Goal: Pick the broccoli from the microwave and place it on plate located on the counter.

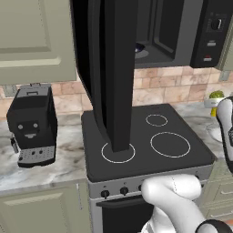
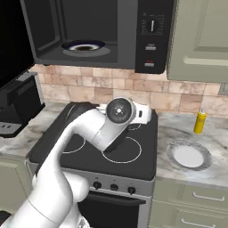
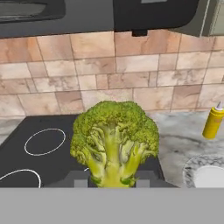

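**Broccoli in the gripper above the stovetop**

Nearest to us in the hand view, we see one bumpy green broccoli floret with a pale stem, its stem set between the two dark fingertips of the gripper, whose jaws are clamped on it. It hangs over the black glass stovetop marked with white rings; we count four rings in the right base view, partly covered by the white arm.

To the right of the stovetop lies the grey-white veined marble counter over pale green-grey cabinets. On it we count one grey-rimmed white shallow round plate, sitting near the front edge with bare marble around it, and one yellow bottle standing upright behind the plate, near the wall. On the counter left of the stovetop stands one small black coffee machine.

Behind runs a tan and pink tiled wall. Above it hangs one large black and dark grey microwave, its tall black door swung open and reaching down toward the front left ring in the left base view. Inside we see one bluish-grey dish with a dark rim.
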